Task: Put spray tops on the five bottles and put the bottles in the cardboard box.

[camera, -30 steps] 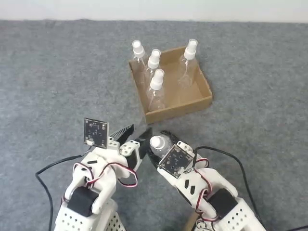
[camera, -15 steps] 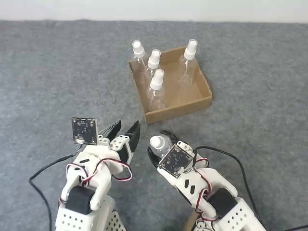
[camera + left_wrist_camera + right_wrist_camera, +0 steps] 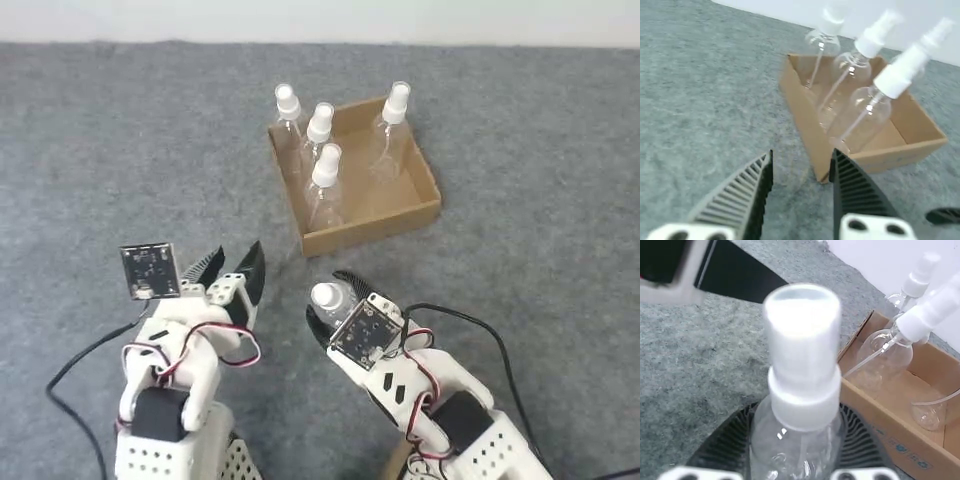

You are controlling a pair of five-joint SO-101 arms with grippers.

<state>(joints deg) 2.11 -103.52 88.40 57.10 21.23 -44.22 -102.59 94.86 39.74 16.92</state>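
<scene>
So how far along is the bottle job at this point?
Done: four capped bottles stand in or at the cardboard box; the back corner one is hard to place. In hand: the right tool grips the fifth bottle, spray top already on. Remaining: set it in the box. The left tool is open, empty.

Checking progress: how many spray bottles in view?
5. One spray bottle sits in the right gripper. Four stand at the cardboard box: far-left bottle, middle bottle, near bottle, right bottle. None seems hidden.
</scene>
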